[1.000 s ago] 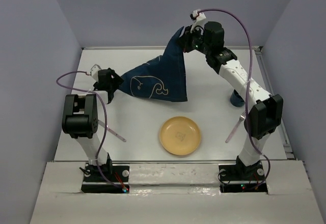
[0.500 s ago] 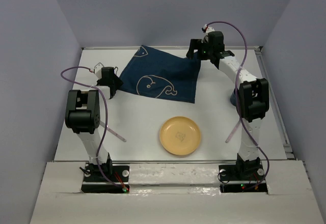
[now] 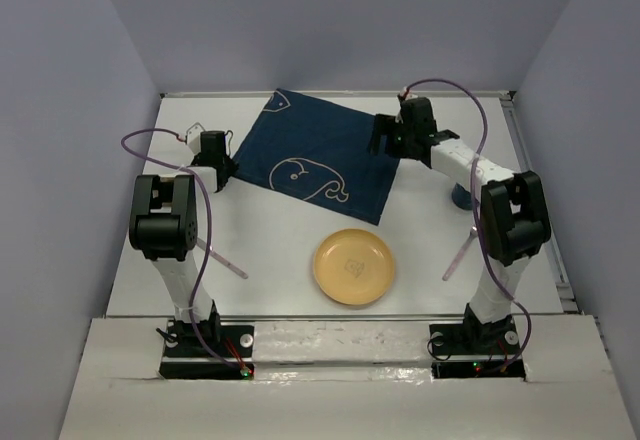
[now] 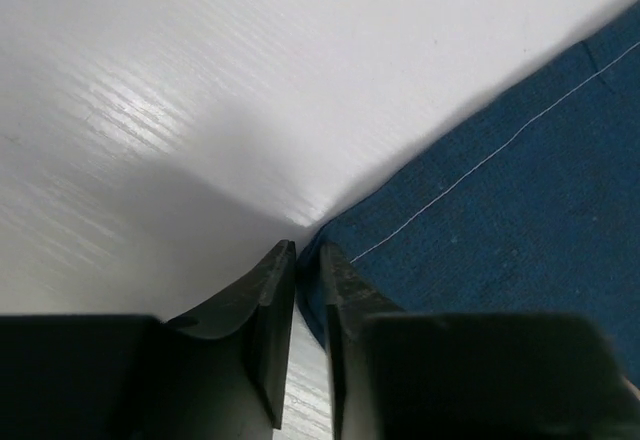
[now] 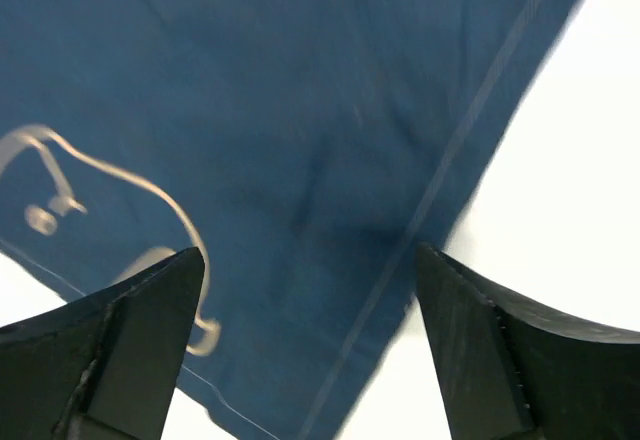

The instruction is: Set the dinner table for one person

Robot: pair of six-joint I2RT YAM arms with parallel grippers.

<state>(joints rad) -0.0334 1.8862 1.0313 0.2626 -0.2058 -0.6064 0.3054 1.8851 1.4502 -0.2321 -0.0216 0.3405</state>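
A dark blue mat (image 3: 320, 155) with white whale outlines lies flat at the back of the white dinner table (image 3: 270, 235). My left gripper (image 3: 225, 168) is low at the mat's left corner. In the left wrist view its jaws (image 4: 308, 260) are nearly together, with the corner of the mat (image 4: 500, 230) between them. My right gripper (image 3: 385, 140) hovers over the mat's right edge. Its fingers stand wide apart in the right wrist view (image 5: 310, 260), nothing between them, the mat (image 5: 280, 110) below.
A yellow plate (image 3: 353, 266) sits in front of the mat. One pale utensil (image 3: 222, 258) lies near the left arm, another (image 3: 458, 255) near the right arm. A dark blue cup (image 3: 463, 197) stands partly hidden behind the right arm.
The right gripper opened and let go of the raised mat corner, and the mat dropped flat. The right arm came lower and nearer. The left jaws have nearly closed on the mat's left corner.
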